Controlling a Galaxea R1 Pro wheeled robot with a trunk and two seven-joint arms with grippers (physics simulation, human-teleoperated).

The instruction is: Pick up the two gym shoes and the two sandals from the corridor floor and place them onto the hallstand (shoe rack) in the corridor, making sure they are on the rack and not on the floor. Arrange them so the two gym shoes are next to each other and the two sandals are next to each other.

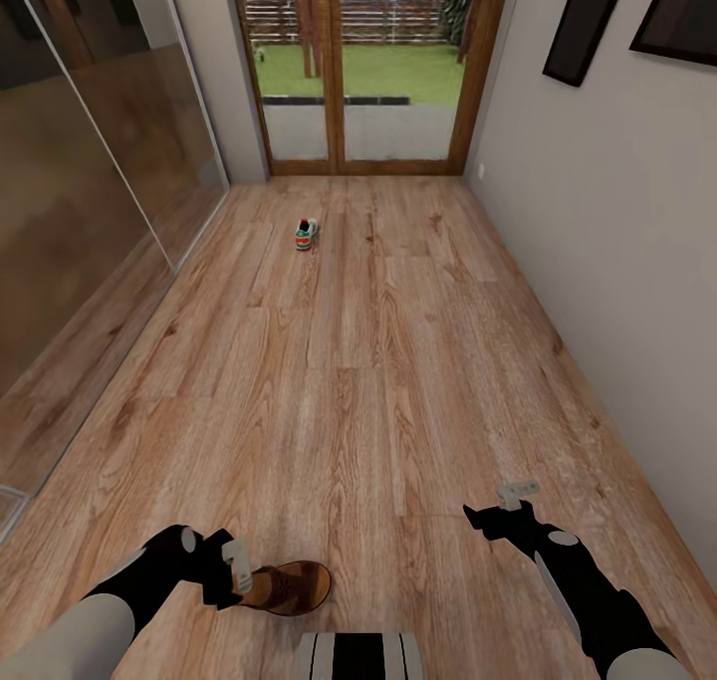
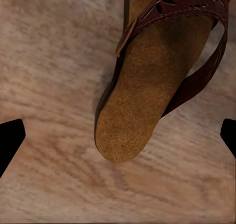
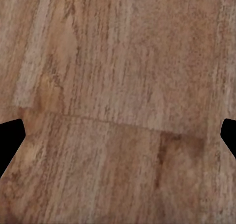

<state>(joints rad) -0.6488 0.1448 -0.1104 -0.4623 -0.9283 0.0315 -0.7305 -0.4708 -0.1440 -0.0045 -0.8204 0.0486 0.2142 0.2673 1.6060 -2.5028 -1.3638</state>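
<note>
- A brown sandal [image 1: 289, 587] lies on the corridor floor [image 1: 378, 361] at the lower left of the head view, just beside the left gripper [image 1: 235, 565], with its toe pointing toward the centre of the frame.
- In the left wrist view the sandal [image 2: 147, 91] runs from the upper right down to mid-frame: tan footbed, a dark reddish-brown strap with cut-out holes across the upper part, and a thinner strap looping along one side.
- The left gripper's two finger tips show as dark wedges at the left and right edges of that view, spread wide with floor between them and nothing held. The rounded end of the sandal reaches into the gap, across the line between the tips as seen in that view.
- I judge the sandal light, with a fairly stiff sole and soft, pliable straps. The suede-like footbed should give friction; the straps would fold under a pinch.
- The firmest hold looks to be across the sole's two edges near the middle, jaws straddling the width, rather than by the strap alone.
- The right gripper [image 1: 518, 491] hangs over bare planks at the lower right, its tips likewise far apart and empty in its wrist view.
- One gym shoe [image 1: 306, 233] sits far up the corridor, upper centre of the frame, short of the glass doors [image 1: 349, 73] and well apart from both arms.
</note>
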